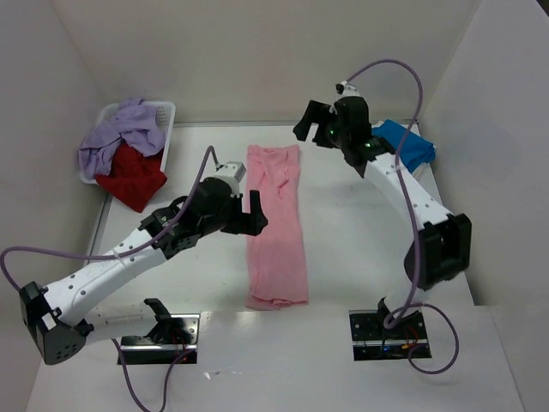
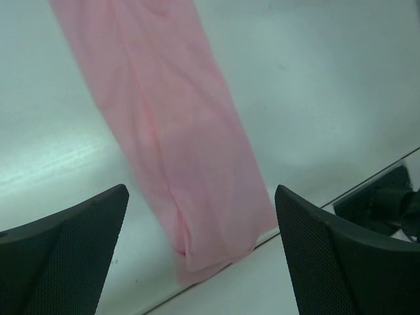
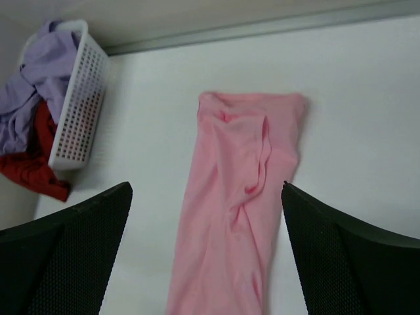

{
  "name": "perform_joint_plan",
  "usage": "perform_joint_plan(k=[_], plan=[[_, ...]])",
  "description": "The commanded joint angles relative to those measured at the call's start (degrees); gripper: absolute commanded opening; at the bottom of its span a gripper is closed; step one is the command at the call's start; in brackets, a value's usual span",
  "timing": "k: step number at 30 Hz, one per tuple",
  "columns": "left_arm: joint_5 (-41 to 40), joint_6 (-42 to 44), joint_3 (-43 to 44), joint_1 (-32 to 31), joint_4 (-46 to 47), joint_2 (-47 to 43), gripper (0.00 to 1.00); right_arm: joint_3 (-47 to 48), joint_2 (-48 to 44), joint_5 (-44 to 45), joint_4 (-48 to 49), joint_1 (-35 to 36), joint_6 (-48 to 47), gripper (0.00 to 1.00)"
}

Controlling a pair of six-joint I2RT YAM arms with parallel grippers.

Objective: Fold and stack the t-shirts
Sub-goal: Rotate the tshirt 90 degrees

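Note:
The light pink t-shirt (image 1: 275, 225) lies folded into a long narrow strip down the middle of the table; it shows in the left wrist view (image 2: 177, 131) and the right wrist view (image 3: 239, 197). My left gripper (image 1: 249, 213) is open and empty, hovering just left of the strip's middle. My right gripper (image 1: 310, 122) is open and empty above the strip's far end. The bright blue t-shirt (image 1: 407, 143) lies at the far right behind the right arm. The red t-shirt (image 1: 130, 176) and lavender t-shirt (image 1: 120, 135) hang out of the basket.
A white perforated basket (image 1: 163, 116) stands at the far left corner, also in the right wrist view (image 3: 82, 105). White walls enclose the table on three sides. The pink strip's near end (image 2: 216, 259) reaches the table's front seam.

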Motion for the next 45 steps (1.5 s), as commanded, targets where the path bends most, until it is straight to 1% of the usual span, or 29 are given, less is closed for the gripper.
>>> perform_joint_plan(k=[1, 2, 3, 4, 5, 8, 10, 13, 14, 15, 19, 23, 24, 26, 27, 29, 31, 32, 33, 34, 37, 38, 40, 42, 45], plan=[[3.31, -6.48, -7.13, 0.72, 1.93, 0.29, 1.0, -14.87, -6.44, -1.44, 3.31, 0.56, 3.76, 1.0], [3.33, -7.18, -7.93, 0.72, 1.94, 0.29, 1.0, -18.98, -7.42, -2.24, 3.92, 0.56, 4.55, 1.0], [3.33, -8.4, -9.15, 0.72, 1.94, 0.9, 1.0, -20.85, -8.3, -3.03, 3.93, 0.56, 5.87, 1.0], [4.81, -8.41, -9.86, 0.72, 1.94, 1.43, 1.0, -23.91, -9.87, -3.03, 3.41, 0.56, 5.88, 1.0], [4.82, -9.2, -10.56, 0.72, 1.94, 1.43, 1.0, -25.16, -10.58, -3.03, 2.79, 1.86, 6.4, 1.0], [10.34, -10.44, -15.82, 0.72, 2.47, 1.43, 1.0, -30.6, -13.4, -1.72, -0.81, 5.56, 7.72, 1.0], [12.37, -10.44, -17.42, 0.19, 3.09, 0.91, 1.0, -32.81, -15.42, -1.01, -3.53, 8.28, 9.22, 1.0], [16.15, -11.75, -20.49, -0.34, 3.09, 0.9, 1.0, -39.47, -18.14, -1.01, -4.77, 11.53, 13.68, 1.0], [18.25, -12.45, -22.16, -0.95, 3.09, 0.9, 1.0, -40.8, -19.28, -1.71, -4.77, 13.28, 14.4, 1.0], [19.31, -12.46, -22.17, -0.95, 3.09, 0.9, 1.0, -41.86, -19.81, -1.72, -4.77, 13.3, 14.93, 1.0], [21.51, -14.39, -26.03, -3.06, 4.23, 0.9, 1.0, -45.56, -21.49, -0.93, -7.4, 19.09, 17.74, 1.0], [23.01, -16.32, -27.26, -5.08, 5.45, 2.48, 1.0, -48.9, -25.35, -1.53, -10.13, 20.42, 19.85, 1.0], [23.8, -16.93, -27.27, -6.65, 5.46, 3.53, 1.0, -51.51, -28.92, -2.85, -11.27, 20.42, 20.99, 1.0], [24.41, -18.6, -27.97, -7.54, 7.38, 4.85, 1.0, -53.46, -31.84, -4.09, -11.89, 20.42, 23.19, 0.99], [25.2, -19.39, -28.76, -8.24, 8.96, 4.86, 1.0, -55.65, -34.9, -4.61, -12.41, 20.94, 24.67, 0.98], [25.21, -20.45, -29.29, -8.78, 9.68, 5.56, 0.99, -59.78, -38.44, -6.28, -13.21, 20.95, 26.87, 0.96], [24.34, -20.98, -29.81, -9.3, 9.68, 5.56, 0.99, -61.81, -41.25, -6.99, -13.21, 21.56, 28.2, 0.94], [23.72, -20.98, -29.82, -9.3, 9.68, 5.56, 0.97, -62.69, -41.96, -7.51, -13.21, 21.56, 28.99, 0.92], [23.72, -21.51, -29.82, -9.3, 9.68, 5.56, 0.97, -64.27, -42.49, -8.39, -12.69, 22.26, 29.61, 0.92], [22.76, -22.29, -29.82, -9.3, 8.98, 5.56, 0.97, -64.81, -43.19, -8.92, -12.68, 22.79, 30.13, 0.89], [19.51, -24.14, -30.43, -9.3, 8.45, 4.16, 0.96, -65.95, -43.2, -9.97, -11.81, 23.5, 30.67, 0.85], [18.8, -24.84, -30.43, -9.3, 8.45, 4.16, 0.96, -65.95, -43.2, -10.67, -10.67, 24.02, 30.67, 0.81], [17.31, -25.63, -30.43, -9.3, 8.45, 3.54, 0.96, -65.95, -42.5, -10.68, -10.14, 24.03, 30.67, 0.81], [14.94, -26.42, -30.43, -9.3, 8.45, 3.02, 0.96, -65.95, -41.71, -10.68, -9.61, 24.64, 30.67, 0.78], [13.17, -27.66, -30.43, -9.3, 9.06, 3.54, 0.93, -65.95, -41.18, -10.68, -8.12, 25.16, 30.67, 0.77]])
